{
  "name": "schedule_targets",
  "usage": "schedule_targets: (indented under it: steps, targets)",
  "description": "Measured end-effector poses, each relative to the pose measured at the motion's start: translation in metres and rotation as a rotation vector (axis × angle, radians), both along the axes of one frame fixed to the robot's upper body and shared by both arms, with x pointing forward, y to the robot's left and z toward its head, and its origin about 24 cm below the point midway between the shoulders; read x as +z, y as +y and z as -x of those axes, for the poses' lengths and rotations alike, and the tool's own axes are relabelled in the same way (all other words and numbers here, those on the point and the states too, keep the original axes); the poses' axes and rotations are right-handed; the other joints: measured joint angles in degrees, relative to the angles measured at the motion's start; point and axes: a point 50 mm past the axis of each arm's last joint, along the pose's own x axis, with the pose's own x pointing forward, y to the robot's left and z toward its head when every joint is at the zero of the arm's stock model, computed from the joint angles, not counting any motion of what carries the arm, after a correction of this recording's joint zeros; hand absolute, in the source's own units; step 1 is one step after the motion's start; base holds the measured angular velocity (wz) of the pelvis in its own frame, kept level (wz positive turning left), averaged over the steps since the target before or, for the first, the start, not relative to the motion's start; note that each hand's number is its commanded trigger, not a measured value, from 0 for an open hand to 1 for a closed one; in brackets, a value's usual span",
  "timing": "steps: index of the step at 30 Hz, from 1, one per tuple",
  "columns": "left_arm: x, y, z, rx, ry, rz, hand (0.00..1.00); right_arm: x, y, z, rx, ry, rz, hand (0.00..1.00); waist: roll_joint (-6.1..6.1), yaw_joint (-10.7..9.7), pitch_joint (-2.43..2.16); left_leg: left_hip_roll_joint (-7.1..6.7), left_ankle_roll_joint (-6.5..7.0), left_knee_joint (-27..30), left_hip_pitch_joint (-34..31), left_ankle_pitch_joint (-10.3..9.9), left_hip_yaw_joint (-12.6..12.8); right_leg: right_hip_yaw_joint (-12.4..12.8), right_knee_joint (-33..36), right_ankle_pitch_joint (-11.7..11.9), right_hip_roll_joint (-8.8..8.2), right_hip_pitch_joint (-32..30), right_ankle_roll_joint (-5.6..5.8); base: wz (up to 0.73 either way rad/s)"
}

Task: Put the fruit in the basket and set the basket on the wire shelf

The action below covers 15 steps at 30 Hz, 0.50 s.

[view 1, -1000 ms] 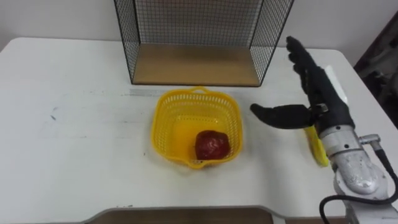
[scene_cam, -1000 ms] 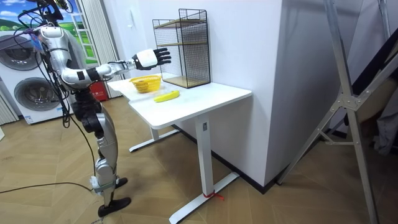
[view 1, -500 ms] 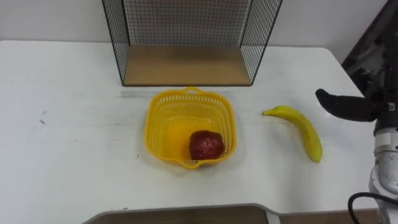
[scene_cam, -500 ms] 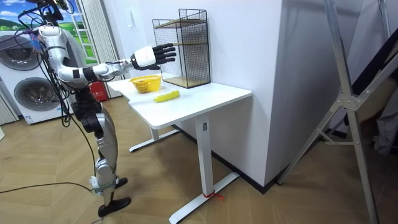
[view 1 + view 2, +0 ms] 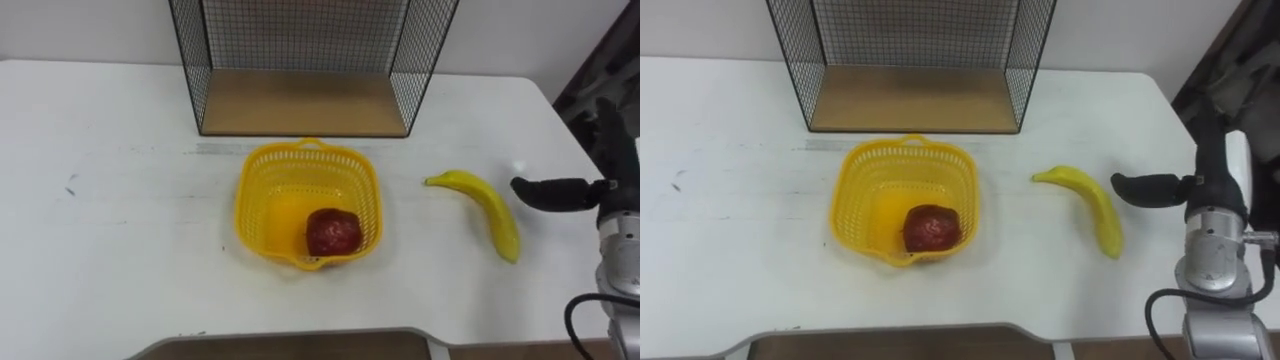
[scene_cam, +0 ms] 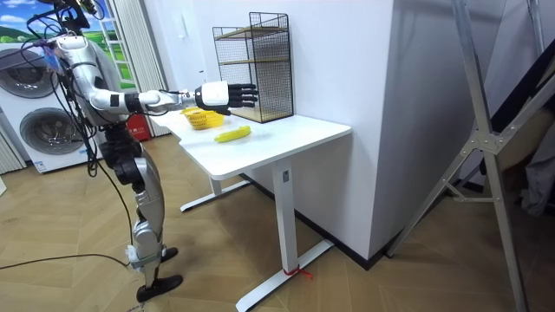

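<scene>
Basket (image 5: 244,205), banana (image 5: 490,210), red fruit (image 5: 333,232): one each

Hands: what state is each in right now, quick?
Right hand: open, empty, beside the banana.
Left hand: cannot be told.

White table (image 6: 290,134) on wood floor (image 6: 78,225) beside a white wall (image 6: 347,52), washing machines (image 6: 43,130) behind.

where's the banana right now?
In the eye views the banana lies on the white table, right of the yellow basket and apart from it, just left of the open right hand, untouched.
</scene>
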Motion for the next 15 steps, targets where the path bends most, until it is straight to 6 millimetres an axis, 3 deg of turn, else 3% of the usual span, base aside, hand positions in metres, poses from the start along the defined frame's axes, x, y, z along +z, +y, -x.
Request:
schedule_targets:
  steps: [6, 15]
  targets:
    - [0.001, 0.004, -0.006, -0.005, -0.009, -0.01, 0.0, -0.01, 0.002, 0.0, 0.056, 0.081, -0.002, 0.0, -0.89, 1.5, 0.31, 0.06, 0.0, -0.05, 0.47, 0.0, 0.03, 0.15, -0.08, 0.0, 0.05, 0.31, 0.0, -0.01]
    - [0.001, 0.004, -0.008, -0.005, -0.015, -0.01, 0.0, -0.023, 0.007, -0.001, 0.133, 0.178, -0.036, 0.0, -0.3, 1.81, 0.31, 0.05, 0.0, 0.05, 0.44, 0.0, 0.02, 0.26, 0.01, 0.01, 0.05, 0.3, -0.02, 0.0]
